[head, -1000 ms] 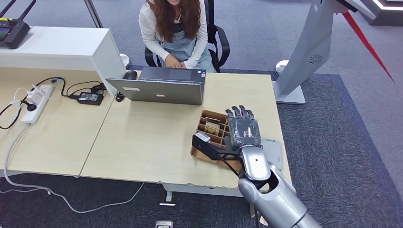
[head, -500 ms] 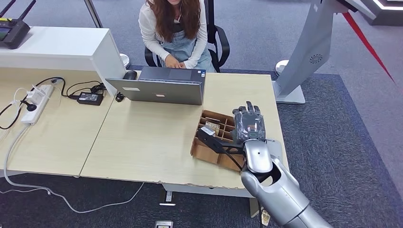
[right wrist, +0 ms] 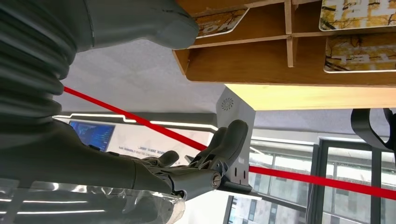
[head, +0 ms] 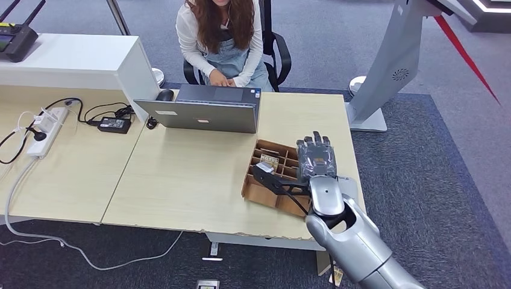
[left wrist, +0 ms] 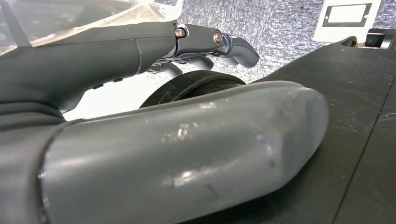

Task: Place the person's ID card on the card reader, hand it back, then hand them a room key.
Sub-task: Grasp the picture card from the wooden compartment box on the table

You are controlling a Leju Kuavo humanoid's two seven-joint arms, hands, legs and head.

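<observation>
A wooden box (head: pixel 264 194) with compartments stands near the table's front right; yellow-printed room key cards (head: pixel 269 160) lie in it. My right hand (head: pixel 315 159) hovers over the box's right side, fingers stretched forward and spread, holding nothing. In the right wrist view the right hand (right wrist: pixel 93 158) has its thumb close to a key card (right wrist: pixel 219 23) in the box (right wrist: pixel 280 70), and another key card (right wrist: pixel 359 51) lies further along. The grey card reader (head: pixel 349 183) lies right of the box, partly hidden by my forearm. My left hand (left wrist: pixel 93 60) hangs low and holds nothing.
A person (head: pixel 220 36) sits across the table, hands together behind a grey laptop (head: pixel 202 114). A power strip (head: pixel 48 129) and cables lie at the far left. A grey kiosk stand (head: pixel 391 66) rises beyond the table's right end.
My right hand has moved slightly to the right and forward over the box since a second ago; it has hardly moved in the last half second.
</observation>
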